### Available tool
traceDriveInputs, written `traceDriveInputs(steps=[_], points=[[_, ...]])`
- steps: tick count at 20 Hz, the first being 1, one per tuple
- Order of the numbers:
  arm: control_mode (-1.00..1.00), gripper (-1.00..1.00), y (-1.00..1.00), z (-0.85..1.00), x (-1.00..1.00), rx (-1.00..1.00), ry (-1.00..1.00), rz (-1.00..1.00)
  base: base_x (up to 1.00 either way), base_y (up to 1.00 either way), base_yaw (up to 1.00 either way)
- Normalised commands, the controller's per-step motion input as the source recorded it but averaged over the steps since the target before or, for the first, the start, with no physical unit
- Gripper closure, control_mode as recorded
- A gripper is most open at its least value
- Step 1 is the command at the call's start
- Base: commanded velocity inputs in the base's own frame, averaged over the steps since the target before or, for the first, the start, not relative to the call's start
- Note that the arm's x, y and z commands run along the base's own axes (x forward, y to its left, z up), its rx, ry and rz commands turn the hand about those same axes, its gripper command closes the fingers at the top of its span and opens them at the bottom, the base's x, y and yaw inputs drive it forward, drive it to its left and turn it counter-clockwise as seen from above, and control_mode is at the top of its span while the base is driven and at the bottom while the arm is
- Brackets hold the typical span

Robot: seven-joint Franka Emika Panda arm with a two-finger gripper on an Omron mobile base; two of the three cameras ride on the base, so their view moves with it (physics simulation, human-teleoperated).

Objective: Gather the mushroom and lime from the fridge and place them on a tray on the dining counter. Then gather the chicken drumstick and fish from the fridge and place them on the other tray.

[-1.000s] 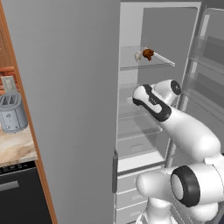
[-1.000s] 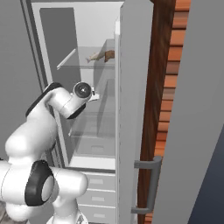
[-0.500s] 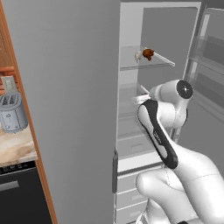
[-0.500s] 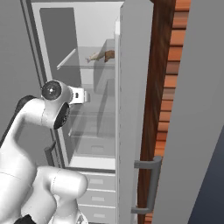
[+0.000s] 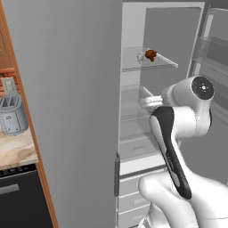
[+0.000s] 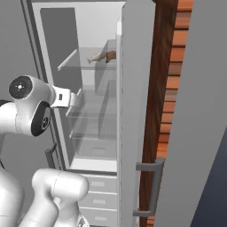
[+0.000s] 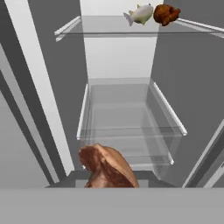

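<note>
One fridge is seen standing open, its white inside and glass shelves exposed, with grey drawers below them. The white arm is bent sharply in front of the opening: the dark-striped link rises from the lower right of the left base view to a round joint, and from there the hand is turned roughly level toward the fridge, at the height of the middle shelves and below the top one. A grey toaster is set on a counter well to the left of the fridge, and a brick-red wall edge is seen beside the door in the right base view. The gripper is nearly closed and is clamped on the mushroom, a reddish-brown lump that covers the fingertips at the bottom of the hand view, just in front of the shelves. The fish, small and silvery, is laid on the top glass shelf, well above the gripper. A smaller brown lump is set just beside the fish on the same shelf; it is the drumstick.
</note>
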Motion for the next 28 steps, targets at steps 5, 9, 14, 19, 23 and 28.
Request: traceDriveInputs(steps=[5,9,14,19,23,28], points=[[-1.00,1.00,0.00,0.15,-0.41,0.00,0.12,-0.02,0.00,0.00,0.00],[-1.00,1.00,0.00,0.01,0.00,0.00,0.02,0.00,0.00,0.00,0.00],[-1.00,1.00,0.00,0.00,0.00,0.00,0.00,0.00,0.00,0.00,0.00],[-1.00,1.00,0.00,0.00,0.00,0.00,0.00,0.00,0.00,0.00,0.00],[1.00,1.00,0.00,0.00,0.00,0.00,0.00,0.00,-0.19,0.00,0.00],[1.00,1.00,0.00,0.00,0.00,0.00,0.00,0.00,-0.82,0.00,0.00]])
